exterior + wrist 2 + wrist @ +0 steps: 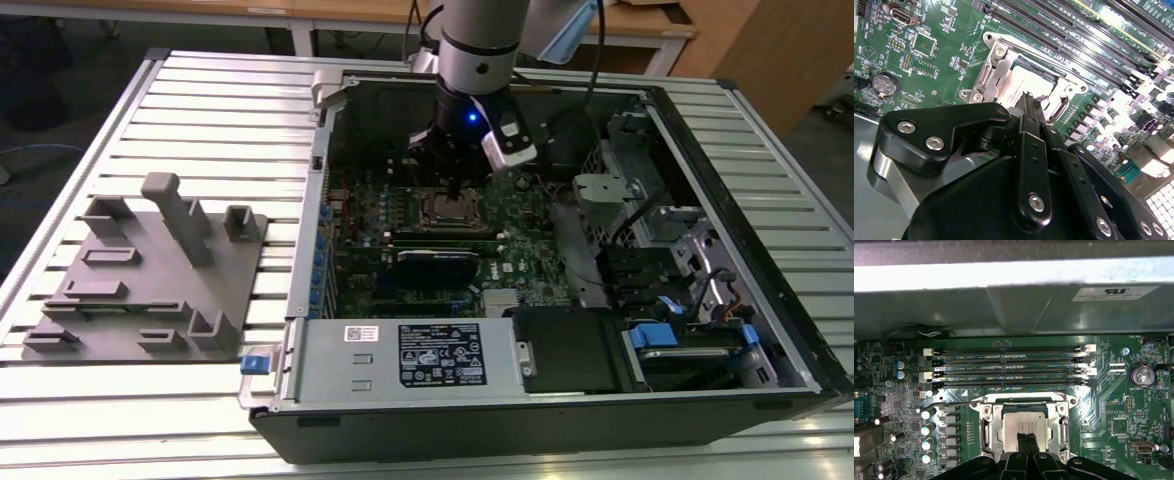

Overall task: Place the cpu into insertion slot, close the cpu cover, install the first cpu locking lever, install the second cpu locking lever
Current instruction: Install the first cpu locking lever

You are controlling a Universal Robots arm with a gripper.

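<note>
Pincer (1027, 439) closed over cpu (1016, 422), case (534, 425) on slatted table (214, 90), desks (641, 28) behind

In the exterior view, a black printed label (442, 355) and a small barcode sticker (360, 333) stand on the silver metal box (327, 368) at six o'clock of the green motherboard (527, 235); their print is illegible.

Grey arm (477, 45), black screw-studded hand (1029, 102)
</note>
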